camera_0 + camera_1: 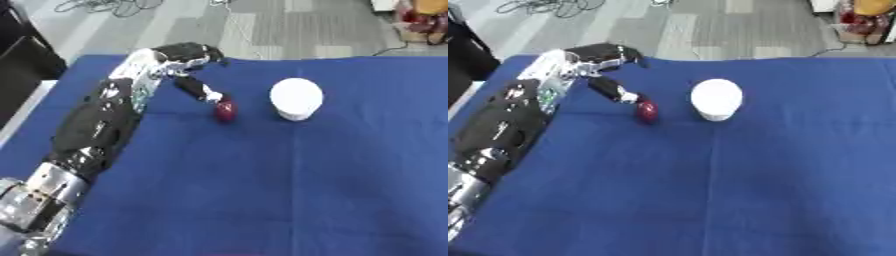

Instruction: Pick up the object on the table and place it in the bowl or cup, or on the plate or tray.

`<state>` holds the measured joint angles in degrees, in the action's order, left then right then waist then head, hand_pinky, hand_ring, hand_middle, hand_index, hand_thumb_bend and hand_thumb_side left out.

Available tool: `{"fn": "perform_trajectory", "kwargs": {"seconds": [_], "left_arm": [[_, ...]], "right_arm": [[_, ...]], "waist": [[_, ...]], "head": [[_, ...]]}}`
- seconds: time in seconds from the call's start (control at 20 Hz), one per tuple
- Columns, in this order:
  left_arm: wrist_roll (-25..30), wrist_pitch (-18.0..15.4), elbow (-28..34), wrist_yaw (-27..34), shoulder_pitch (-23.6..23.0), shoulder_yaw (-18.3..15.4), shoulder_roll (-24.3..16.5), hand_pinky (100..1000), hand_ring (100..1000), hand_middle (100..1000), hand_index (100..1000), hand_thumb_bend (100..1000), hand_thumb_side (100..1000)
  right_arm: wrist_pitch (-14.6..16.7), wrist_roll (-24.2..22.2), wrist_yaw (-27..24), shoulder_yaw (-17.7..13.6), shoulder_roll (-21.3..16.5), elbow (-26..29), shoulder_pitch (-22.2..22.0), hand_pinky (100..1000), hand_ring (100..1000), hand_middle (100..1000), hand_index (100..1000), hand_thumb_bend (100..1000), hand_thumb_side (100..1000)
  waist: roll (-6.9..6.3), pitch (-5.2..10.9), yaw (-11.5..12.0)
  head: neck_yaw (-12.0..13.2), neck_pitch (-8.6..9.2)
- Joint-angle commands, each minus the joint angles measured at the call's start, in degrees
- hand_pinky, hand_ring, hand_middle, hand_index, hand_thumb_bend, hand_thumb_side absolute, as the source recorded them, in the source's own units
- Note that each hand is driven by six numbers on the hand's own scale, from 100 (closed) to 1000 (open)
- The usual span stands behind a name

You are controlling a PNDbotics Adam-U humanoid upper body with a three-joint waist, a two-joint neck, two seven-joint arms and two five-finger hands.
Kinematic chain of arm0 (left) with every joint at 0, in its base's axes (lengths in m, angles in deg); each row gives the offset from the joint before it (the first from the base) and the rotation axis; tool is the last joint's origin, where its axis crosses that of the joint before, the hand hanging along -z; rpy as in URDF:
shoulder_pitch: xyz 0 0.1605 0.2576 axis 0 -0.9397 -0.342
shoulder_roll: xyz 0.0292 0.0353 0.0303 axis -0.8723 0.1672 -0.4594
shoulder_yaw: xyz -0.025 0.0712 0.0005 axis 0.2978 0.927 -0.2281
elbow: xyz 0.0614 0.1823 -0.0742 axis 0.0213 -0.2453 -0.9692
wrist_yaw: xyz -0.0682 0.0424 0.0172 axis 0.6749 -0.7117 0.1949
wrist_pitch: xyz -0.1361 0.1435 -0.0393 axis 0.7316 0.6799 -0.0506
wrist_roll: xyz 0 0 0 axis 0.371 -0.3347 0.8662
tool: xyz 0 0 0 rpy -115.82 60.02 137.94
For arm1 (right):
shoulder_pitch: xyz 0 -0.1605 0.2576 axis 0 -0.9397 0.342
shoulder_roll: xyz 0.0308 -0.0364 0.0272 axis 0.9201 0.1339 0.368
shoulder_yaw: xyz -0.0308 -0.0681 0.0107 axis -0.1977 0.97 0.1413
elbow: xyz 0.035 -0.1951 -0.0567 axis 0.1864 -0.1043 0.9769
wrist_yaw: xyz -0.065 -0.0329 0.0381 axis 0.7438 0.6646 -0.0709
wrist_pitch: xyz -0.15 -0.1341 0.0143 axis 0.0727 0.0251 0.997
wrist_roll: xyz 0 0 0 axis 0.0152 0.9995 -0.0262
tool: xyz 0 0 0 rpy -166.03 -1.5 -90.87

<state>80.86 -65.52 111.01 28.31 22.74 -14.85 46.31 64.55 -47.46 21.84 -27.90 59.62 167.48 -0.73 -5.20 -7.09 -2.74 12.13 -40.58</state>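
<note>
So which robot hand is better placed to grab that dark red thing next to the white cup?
The left robot hand: it is already close to the dark red object, just left of the white cup. The right shows in neither view.

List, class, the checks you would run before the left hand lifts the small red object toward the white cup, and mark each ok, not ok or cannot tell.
1. Left hand is at the red object: ok, a finger or thumb reaches its upper left side.
2. Object is enclosed by fingers on both sides: not ok, only one digit shows against it.
3. White cup stands upright on the blue tablecloth: ok.
4. Cup is empty: cannot tell, its inside does not show clearly.
5. Path from object to cup is free: ok, only bare cloth lies between them.
6. Right hand is clear of the work: ok, it appears in neither view.
</note>
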Motion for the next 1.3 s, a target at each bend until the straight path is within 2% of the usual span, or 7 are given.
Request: {"fn": "perform_trajectory", "kwargs": {"seconds": [0.05,0.5,0.75,1.1,1.3], "left_arm": [[1.34,-0.39,-0.76,1.24,1.58,-1.08,-0.70,1000,879,887,912,381,808],[3.60,0.00,-3.04,3.96,1.91,-1.09,-0.32,995,856,878,919,383,772],[4.89,0.67,-3.96,3.26,2.28,-1.26,0.03,911,827,876,919,380,741],[5.22,1.03,-4.53,2.82,2.79,-1.46,0.31,875,823,872,913,369,726],[5.30,1.63,-5.35,3.16,3.05,-1.81,0.48,815,803,867,912,360,721]], "right_arm": [[0.04,-0.44,-0.40,0.04,-0.65,0.71,1.11,462,699,751,796,100,1000],[0.04,-0.81,-0.74,0.04,-0.73,0.68,1.32,462,700,752,797,100,1000],[0.03,-0.93,-0.85,-0.04,-0.77,0.72,1.44,462,701,752,797,100,1000],[0.08,-1.10,-1.00,-0.03,-0.77,0.78,1.65,462,701,752,798,100,1000],[0.09,-1.23,-1.10,-0.02,-0.76,0.81,1.81,461,701,753,798,100,1000]], "waist": [[0.09,0.47,-0.11],[0.15,0.05,-0.29],[0.22,-0.27,-0.51],[0.12,-0.64,-0.75],[0.03,-0.96,-0.85]], "head": [[0.69,-0.10],[0.88,-0.12],[0.92,-0.10],[1.03,0.10],[1.20,0.28]]}}
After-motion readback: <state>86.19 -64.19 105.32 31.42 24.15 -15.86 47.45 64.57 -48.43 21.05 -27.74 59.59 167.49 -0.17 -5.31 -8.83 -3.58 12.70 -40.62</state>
